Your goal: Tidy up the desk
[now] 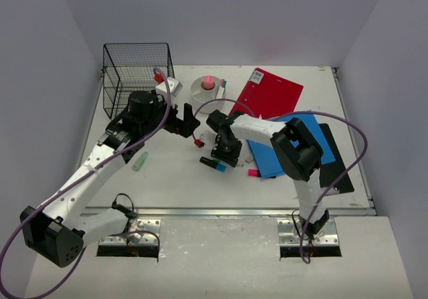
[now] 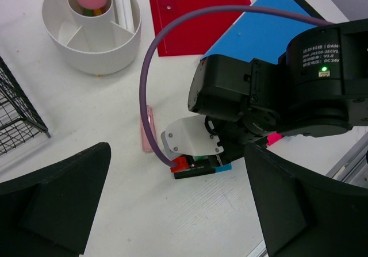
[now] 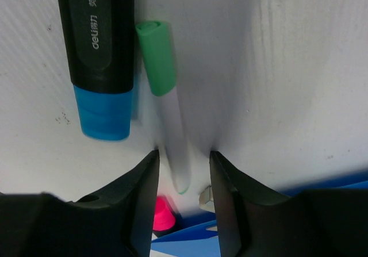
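Note:
The desk (image 1: 174, 185) is an off-white tabletop with a metal rail at its front. My right gripper (image 3: 184, 168) points down at it, its fingers either side of a white pen with a green cap (image 3: 168, 107), small gaps showing on both sides. A black highlighter with a blue cap (image 3: 100, 50) lies just left of the pen. In the top view the right gripper (image 1: 226, 153) is at mid-desk. My left gripper (image 1: 182, 120) hovers wide open and empty, looking at the right wrist; its fingers (image 2: 54, 202) frame bare desk (image 2: 190, 217).
A black wire basket (image 1: 137, 71) stands back left, a white round organizer (image 1: 208, 88) with pens beside it. A red folder (image 1: 271, 91), a blue folder (image 1: 294, 145) and a black notebook (image 1: 338, 165) lie right. A pale green item (image 1: 140, 161) and a pink highlighter (image 1: 253, 172) lie loose.

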Robot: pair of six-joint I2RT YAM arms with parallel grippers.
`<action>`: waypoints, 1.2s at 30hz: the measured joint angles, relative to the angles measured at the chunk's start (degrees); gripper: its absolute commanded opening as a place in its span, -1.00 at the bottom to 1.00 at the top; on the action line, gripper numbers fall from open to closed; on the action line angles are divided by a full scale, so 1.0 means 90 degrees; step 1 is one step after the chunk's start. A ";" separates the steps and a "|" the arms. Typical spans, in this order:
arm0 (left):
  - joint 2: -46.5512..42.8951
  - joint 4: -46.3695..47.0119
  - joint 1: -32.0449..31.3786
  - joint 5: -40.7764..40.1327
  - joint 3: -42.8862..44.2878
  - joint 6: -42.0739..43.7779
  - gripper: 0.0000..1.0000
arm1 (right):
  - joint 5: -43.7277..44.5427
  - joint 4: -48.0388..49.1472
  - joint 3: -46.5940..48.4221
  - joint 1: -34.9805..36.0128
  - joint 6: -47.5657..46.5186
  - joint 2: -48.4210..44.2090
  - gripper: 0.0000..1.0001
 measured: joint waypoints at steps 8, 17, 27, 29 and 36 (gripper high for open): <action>-0.0002 0.0009 0.0000 0.0010 -0.0002 -0.0002 1.00 | 0.0235 -0.0160 0.0519 0.0306 0.0029 0.0429 -0.30; -0.0028 0.0062 0.0016 -0.0031 -0.0015 0.0002 1.00 | 0.0259 -0.0790 0.1839 0.0666 0.0061 0.1231 -0.30; -0.0229 0.0255 0.0131 -0.0267 -0.0090 -0.0005 1.00 | 0.0196 -0.1503 0.2953 0.0673 0.0022 0.1886 -0.81; -0.0240 0.0265 0.0130 -0.0251 -0.0092 -0.0013 1.00 | 0.0183 -0.1542 0.2980 0.0677 -0.0012 0.1899 -0.98; -0.0275 0.0265 0.0119 -0.0351 -0.0092 -0.0224 1.00 | 0.0169 -0.1520 0.2938 0.0680 -0.0065 0.1873 -1.00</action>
